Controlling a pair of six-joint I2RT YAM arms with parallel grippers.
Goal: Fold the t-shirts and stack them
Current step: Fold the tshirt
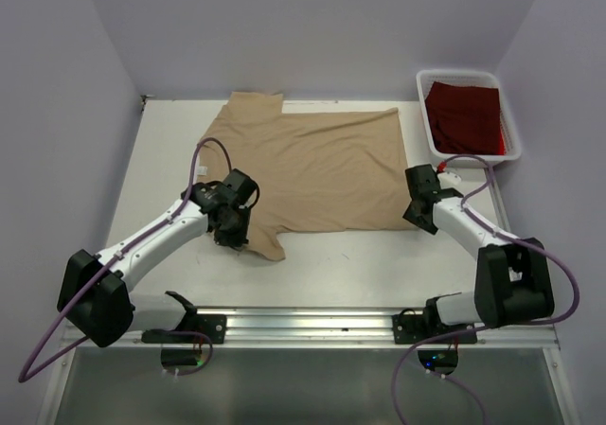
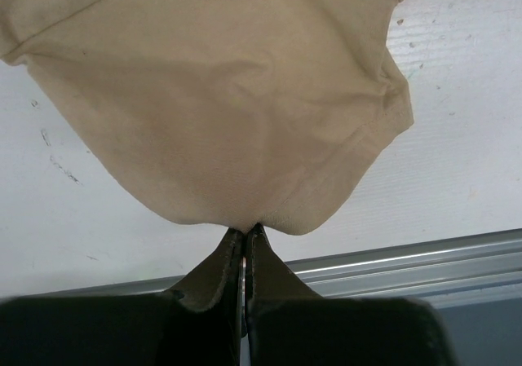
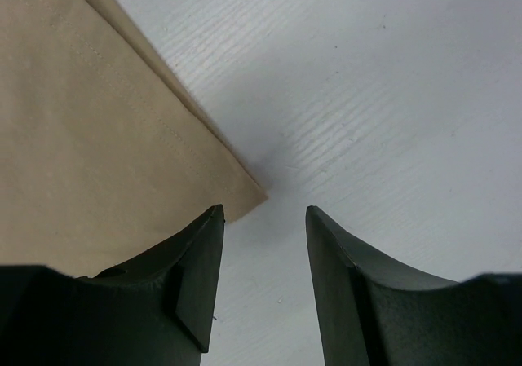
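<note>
A plain tan short-sleeved cloth t-shirt (image 1: 312, 165) is spread flat on the white counter (image 1: 360, 264). Its near left sleeve (image 1: 260, 236) is gripped at the hem by the left pincer (image 2: 245, 232), whose fingers are clenched together on the cloth. That pinch is shown only by the left wrist view, since it is hidden beneath the wrist from above. At the shirt's near right corner the right pincer (image 3: 264, 213) is held released, fingers apart, with the corner lying just before the gap. Only from above is a dark red folded t-shirt (image 1: 464, 115) seen, laid in a white plastic bin (image 1: 459, 72) just beyond the tan shirt's far right corner.
</note>
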